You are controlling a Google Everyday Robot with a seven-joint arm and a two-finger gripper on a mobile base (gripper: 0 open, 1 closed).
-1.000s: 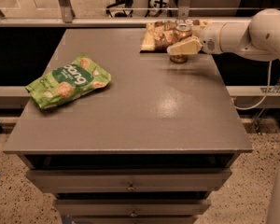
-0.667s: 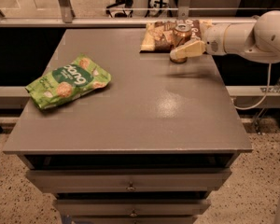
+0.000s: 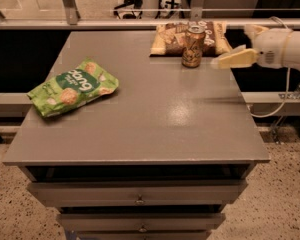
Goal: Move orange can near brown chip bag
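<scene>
Metallic cylindrical orange can [image 3: 192,47] stands at flat brown chip bag's [image 3: 169,40] edge; pincer [image 3: 233,54] beside gapes empty.

My gripper [image 3: 225,61] (smooth, matt cream plastic) hangs past the worktop [image 3: 155,119] at its right edge, near the far corner. The orange can [image 3: 192,46] is shiny metal; the brown chip bag [image 3: 167,41] and green bag [image 3: 72,86] are glossy, crinkled film. The worktop is smooth grey with a faint sheen.
</scene>
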